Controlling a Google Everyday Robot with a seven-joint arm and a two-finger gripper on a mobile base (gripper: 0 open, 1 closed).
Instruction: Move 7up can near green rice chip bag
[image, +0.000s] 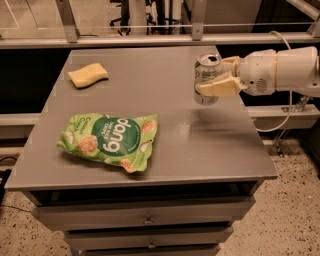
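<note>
Standing upright between the gripper's (214, 79) closed fingers, the 7up can (206, 78) sits well apart from the green rice chip bag (111, 140).

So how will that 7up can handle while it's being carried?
The 7up can, clamped in the tool at the right side of the table, looks thin-walled, so a hard squeeze may dent it. Its smooth round body could slip, or roll if tipped over.

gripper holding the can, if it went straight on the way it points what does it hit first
Past the 7up can it holds, the gripper points left over bare table; the yellow sponge looks nearest that line, though height is unclear.
</note>
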